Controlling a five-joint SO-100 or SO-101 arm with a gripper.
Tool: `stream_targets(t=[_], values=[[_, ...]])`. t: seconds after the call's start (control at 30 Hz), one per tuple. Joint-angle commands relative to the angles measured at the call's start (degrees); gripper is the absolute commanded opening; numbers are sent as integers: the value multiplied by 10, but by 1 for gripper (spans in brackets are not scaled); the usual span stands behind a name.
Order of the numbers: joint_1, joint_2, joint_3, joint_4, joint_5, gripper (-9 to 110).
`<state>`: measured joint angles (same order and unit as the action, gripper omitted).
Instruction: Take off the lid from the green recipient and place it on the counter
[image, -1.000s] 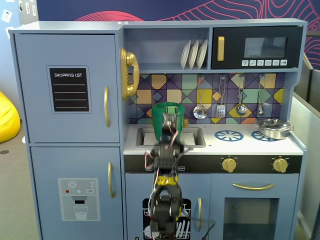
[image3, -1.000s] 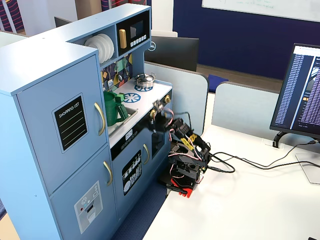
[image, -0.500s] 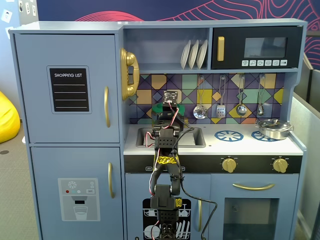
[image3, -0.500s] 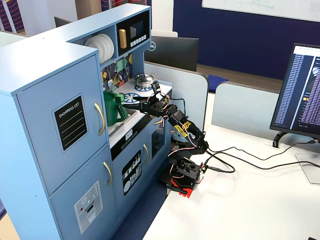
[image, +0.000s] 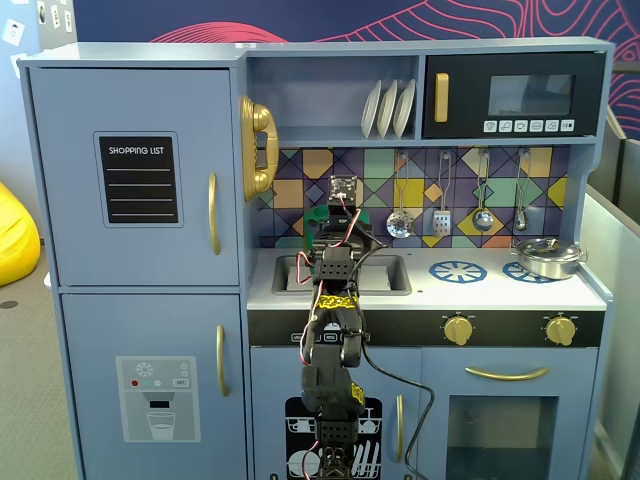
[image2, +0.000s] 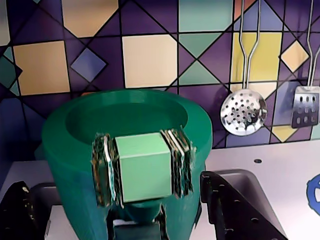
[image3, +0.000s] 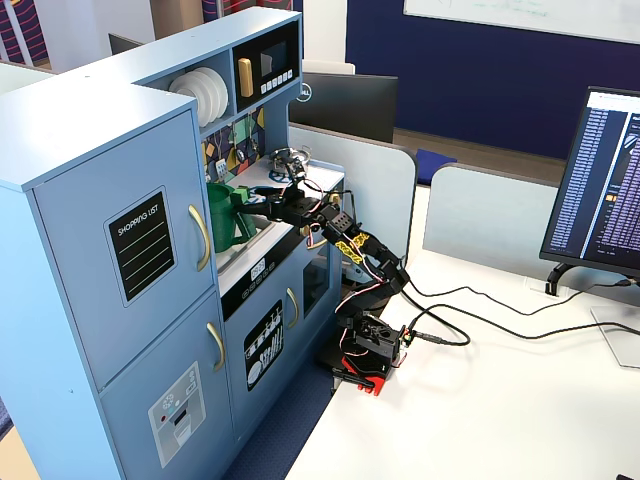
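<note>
The green recipient (image2: 75, 200) stands upright in the sink, right in front of my wrist camera. Its ribbed handle strip with a light green block faces me. The lid (image2: 125, 112) sits in its mouth as a sunken green disc with a raised rim. My gripper (image2: 114, 182) is open, with one black finger (image2: 20, 212) on the left of the recipient's lower body and the other on the right. In a fixed view the recipient (image3: 226, 215) stands by the fridge wall with the gripper (image3: 260, 205) against it. From the front, the arm hides most of the recipient (image: 318, 215).
A recessed sink (image: 390, 272) lies under the arm. Blue burner circles (image: 458, 270) and a small steel pot (image: 548, 257) are on the counter's right. Utensils (image2: 244, 112) hang on the tiled back wall. A gold phone (image: 259, 148) hangs at the left.
</note>
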<state>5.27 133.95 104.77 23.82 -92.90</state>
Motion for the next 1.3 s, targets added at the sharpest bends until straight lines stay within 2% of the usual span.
stream_targets(t=[0.0, 0.8, 0.9, 1.07, 1.27], values=[[15, -15, -53, -21, -7, 39], [7, -120, -123, -38, -22, 33], [2, -131, -135, -37, -20, 26], [-21, -130, -136, -38, -31, 0], [-30, -127, -136, -40, -27, 0]])
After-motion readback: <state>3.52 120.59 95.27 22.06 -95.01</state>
